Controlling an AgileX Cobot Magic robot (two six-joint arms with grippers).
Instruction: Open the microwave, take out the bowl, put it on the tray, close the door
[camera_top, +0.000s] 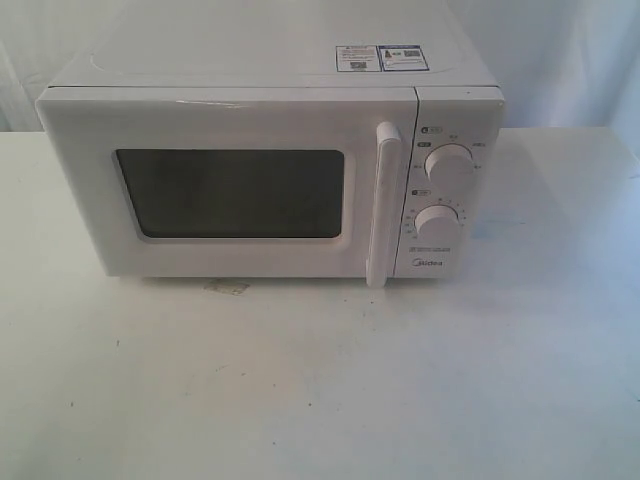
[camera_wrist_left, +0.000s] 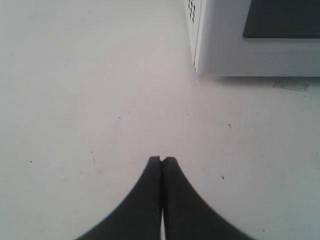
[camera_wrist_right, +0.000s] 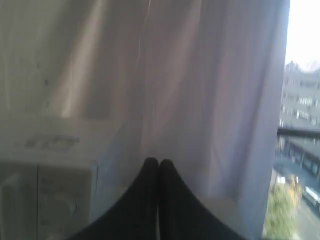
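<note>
The white microwave (camera_top: 270, 165) stands in the middle of the white table (camera_top: 320, 380), with two round knobs and stickers on its top. Its door (camera_top: 230, 190) is closed, the tall white bar handle (camera_top: 383, 205) upright at the door's right side. The bowl and the tray are out of view. Neither arm shows in the exterior view. My left gripper (camera_wrist_left: 162, 159) is shut and empty above bare table, short of the microwave's lower corner (camera_wrist_left: 210, 55). My right gripper (camera_wrist_right: 159, 161) is shut and empty, raised beside the microwave's knob side (camera_wrist_right: 50, 185), facing the curtain.
A white curtain (camera_wrist_right: 200, 75) hangs behind the table, with a window (camera_wrist_right: 300, 150) to its side. A small smudge or scrap (camera_top: 226, 287) lies on the table just in front of the microwave.
</note>
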